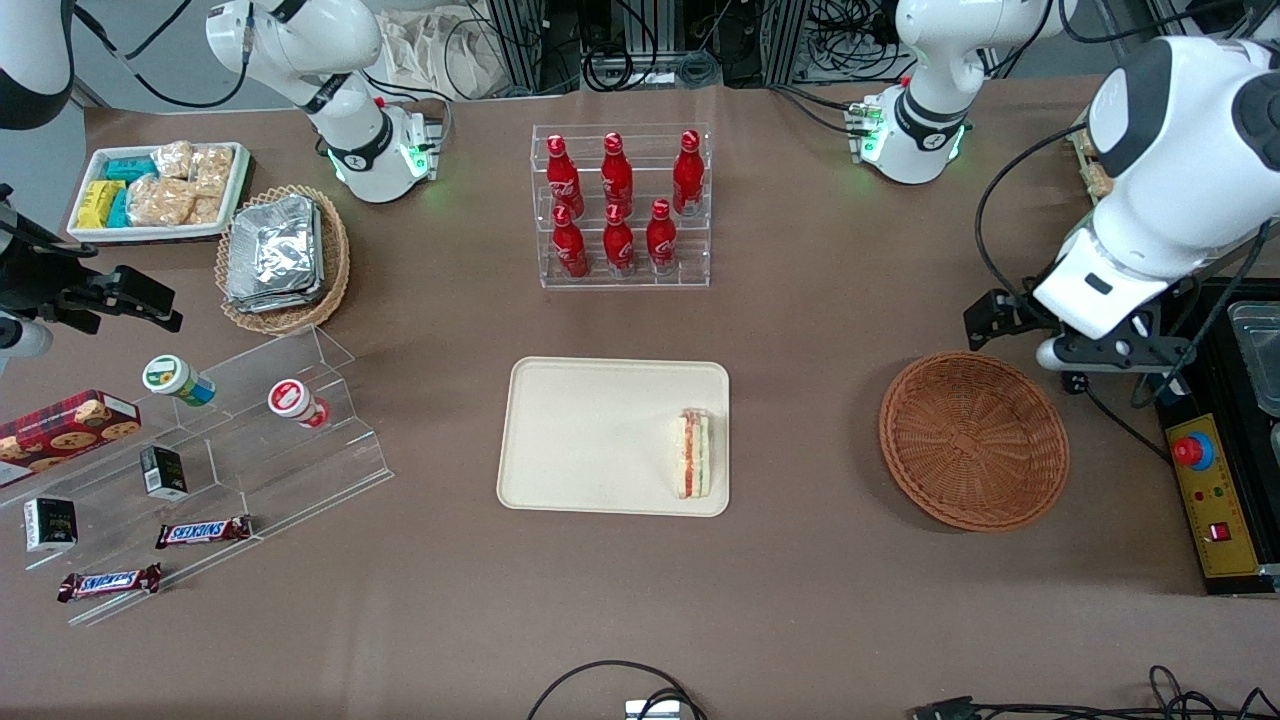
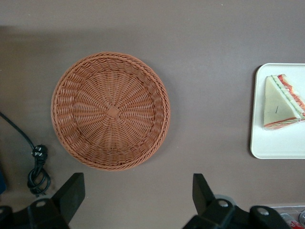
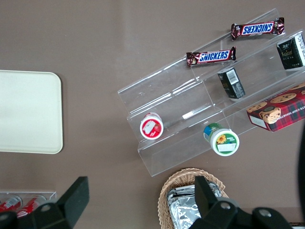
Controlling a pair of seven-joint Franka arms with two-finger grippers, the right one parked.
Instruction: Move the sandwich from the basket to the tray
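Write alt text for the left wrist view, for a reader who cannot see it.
The sandwich lies on the cream tray, and the round wicker basket on the brown table is empty. The open gripper hangs above the table beside the basket, holding nothing.

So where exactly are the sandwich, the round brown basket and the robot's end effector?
sandwich point(image 1: 694, 453): front view, on its striped filling edge, lying on the tray.
basket point(image 2: 110, 111): left wrist view, on the woven centre; it is empty.
end effector point(image 2: 138, 193): left wrist view, midway between its open fingertips, above the table beside the basket.
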